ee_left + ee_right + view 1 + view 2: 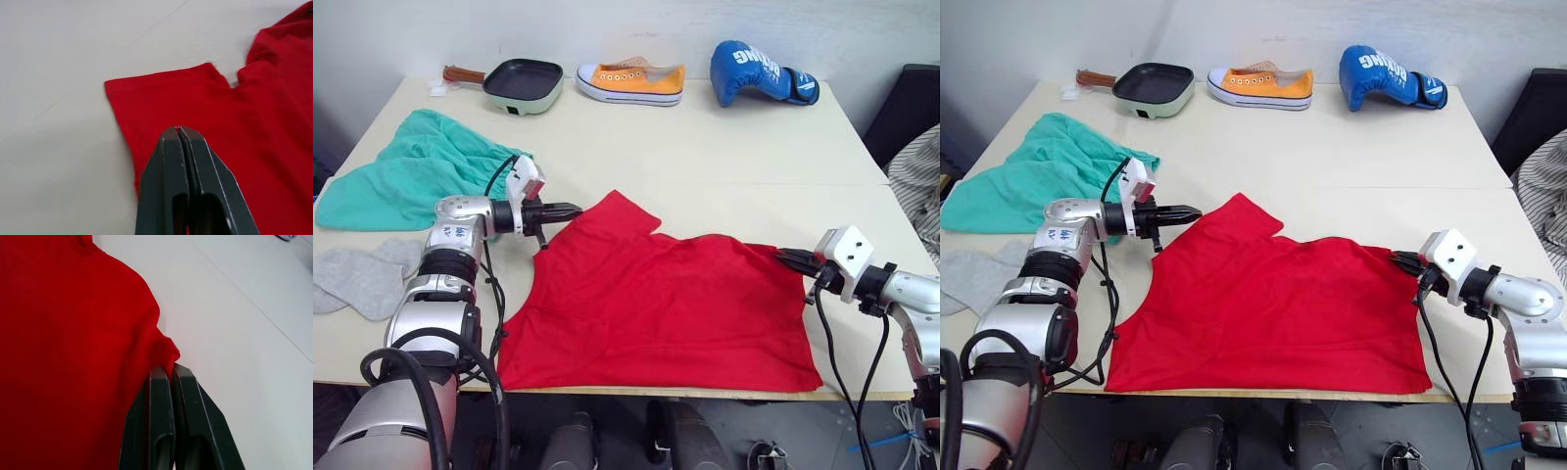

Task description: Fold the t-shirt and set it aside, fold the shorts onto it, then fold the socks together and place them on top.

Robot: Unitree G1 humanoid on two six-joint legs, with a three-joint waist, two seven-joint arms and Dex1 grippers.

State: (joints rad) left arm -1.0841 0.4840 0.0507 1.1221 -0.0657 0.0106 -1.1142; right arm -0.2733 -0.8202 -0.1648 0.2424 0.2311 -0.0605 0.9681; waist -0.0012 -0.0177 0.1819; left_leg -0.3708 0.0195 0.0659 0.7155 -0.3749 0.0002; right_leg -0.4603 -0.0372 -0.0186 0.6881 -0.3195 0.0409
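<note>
- Nearest the camera lies the t-shirt (656, 304), spread flat and red on the table (705, 147) — its lower hem runs right along the table's front edge.
- Left gripper (570, 209) sits at the t-shirt's upper left border, beside the sleeve; in the left wrist view its two black fingers (168, 186) are pressed together over red cloth, but whether any fabric is pinched between them I cannot tell.
- Right gripper (783, 257) is at the t-shirt's upper right corner; the right wrist view shows its fingers (160, 426) closed on a small bunched fold of the shirt's edge.
- Left of the t-shirt, past the left gripper, the shorts (406, 171) lie loosely crumpled in teal, apart from the red cloth and reaching toward the table's left edge.
- The socks (367, 279) lie left of the t-shirt as well, nearer the front edge than the shorts, overlapping each other and clear of the shirt.
- Beyond the t-shirt a broad stretch of bare tabletop opens — a seam crosses it just behind the shirt's top edge.
- Along the far edge, well apart from the t-shirt, stand a green pan (522, 85) with a brown handle, an orange shoe (631, 82) and a blue boxing glove (759, 72).
- Right of the t-shirt, bare table runs to the right edge.
</note>
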